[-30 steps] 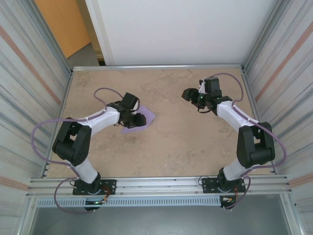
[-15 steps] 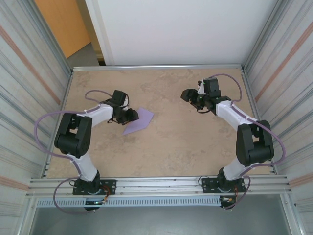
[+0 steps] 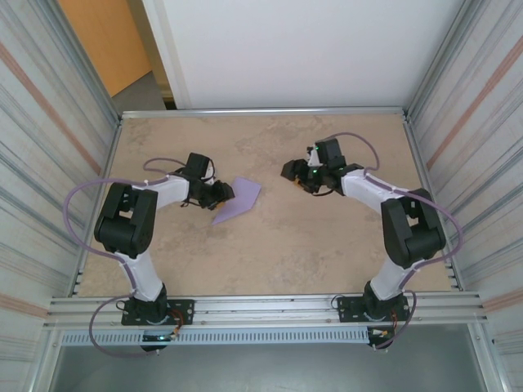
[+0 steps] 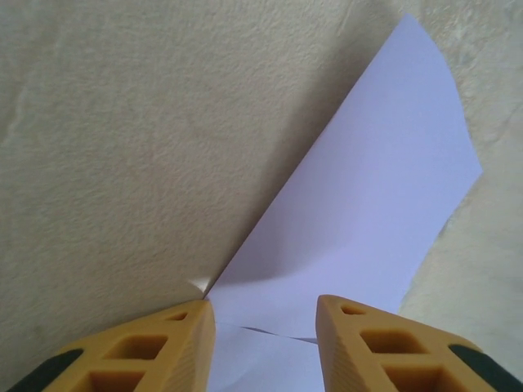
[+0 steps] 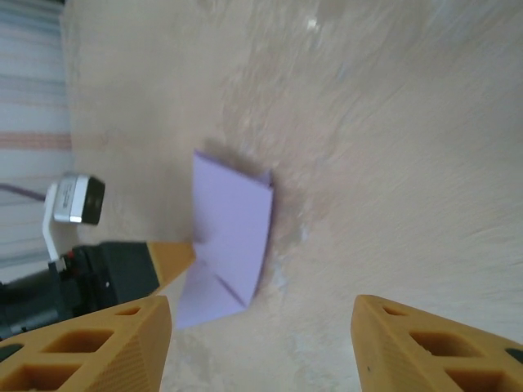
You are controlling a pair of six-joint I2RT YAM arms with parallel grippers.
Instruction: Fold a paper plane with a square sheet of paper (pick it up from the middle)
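Note:
The lilac square sheet of paper (image 3: 238, 201) lies on the table left of centre, folded into a narrower pointed shape with a crease and an overlapping flap. My left gripper (image 3: 222, 193) sits low at its left edge. In the left wrist view the paper (image 4: 368, 196) spreads ahead and runs under the gap of the left gripper (image 4: 265, 314), whose fingers stand apart and grip nothing. My right gripper (image 3: 291, 171) hovers to the paper's right, open and empty. The right wrist view has the paper (image 5: 233, 237) beyond the right gripper (image 5: 261, 314), with a left fingertip (image 5: 172, 257) touching it.
The beige tabletop (image 3: 270, 245) is walled by striped, curtain-like panels (image 3: 49, 163) on both sides and a white board (image 3: 294, 57) at the back. An aluminium rail (image 3: 261, 309) runs along the near edge by the arm bases.
My right arm has swung left toward the paper. My left gripper has drawn back to the paper's left edge and its jaws have narrowed slightly; the paper has shifted a little right.

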